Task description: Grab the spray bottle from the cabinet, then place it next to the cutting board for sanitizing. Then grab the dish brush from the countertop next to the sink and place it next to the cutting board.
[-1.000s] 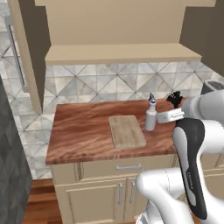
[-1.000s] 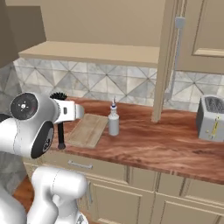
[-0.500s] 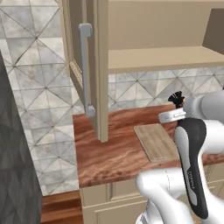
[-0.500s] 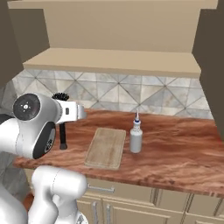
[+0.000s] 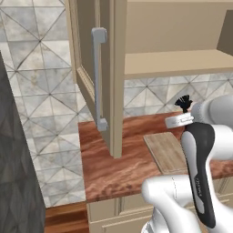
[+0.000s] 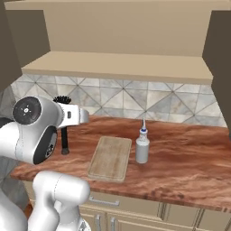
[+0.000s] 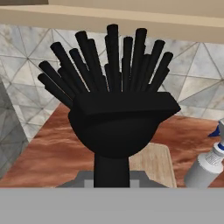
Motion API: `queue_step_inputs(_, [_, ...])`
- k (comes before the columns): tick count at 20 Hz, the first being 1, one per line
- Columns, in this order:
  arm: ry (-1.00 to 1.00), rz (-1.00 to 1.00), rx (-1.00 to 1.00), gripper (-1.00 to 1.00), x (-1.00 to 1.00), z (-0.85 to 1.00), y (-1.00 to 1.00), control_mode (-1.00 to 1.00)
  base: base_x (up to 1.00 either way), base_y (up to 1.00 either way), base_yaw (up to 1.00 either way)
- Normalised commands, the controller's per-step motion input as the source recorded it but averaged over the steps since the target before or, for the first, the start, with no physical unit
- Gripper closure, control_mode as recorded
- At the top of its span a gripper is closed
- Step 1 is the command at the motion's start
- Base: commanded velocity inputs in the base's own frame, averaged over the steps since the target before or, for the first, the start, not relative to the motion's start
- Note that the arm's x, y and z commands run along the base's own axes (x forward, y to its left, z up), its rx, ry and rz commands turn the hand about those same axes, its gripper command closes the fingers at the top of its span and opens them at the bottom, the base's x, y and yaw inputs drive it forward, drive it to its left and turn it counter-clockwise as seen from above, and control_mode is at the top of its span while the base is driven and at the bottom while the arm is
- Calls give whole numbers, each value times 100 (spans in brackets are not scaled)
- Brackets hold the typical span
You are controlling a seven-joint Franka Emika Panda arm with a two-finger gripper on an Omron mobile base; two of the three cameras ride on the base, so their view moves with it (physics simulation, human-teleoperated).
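While clamped upright in closed jaws at frame centre, dish brush [image 7: 117,109] bristles up; fingertips hidden, spray bottle [image 7: 209,164] cropped lower right.

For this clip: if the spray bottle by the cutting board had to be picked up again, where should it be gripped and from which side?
Grip the spray bottle around its round body, below the narrow neck, probably coming in level from the front or its right. It stands upright beside the cutting board, which lies close on its left, and the slim nozzle on top offers little to hold.
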Motion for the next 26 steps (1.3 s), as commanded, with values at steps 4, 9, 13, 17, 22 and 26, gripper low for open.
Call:
queue_step_inputs(4, [0,0,0,100,0,0,0,100,100,0,0])
queue_step_inputs(9, [0,0,0,100,0,0,0,100,100,0,2])
queue_step_inputs(13, [15,21,4,100,100,-44,-24,-100,0,0,0])
queue_step_inputs(17, [29,21,0,100,100,-78,0,-100,0,0,0])
queue_step_inputs(22, [27,5,-1,100,100,-88,43,-100,0,0,0])
queue_step_inputs(26, [22,0,0,100,100,-84,56,-100,0,0,0])
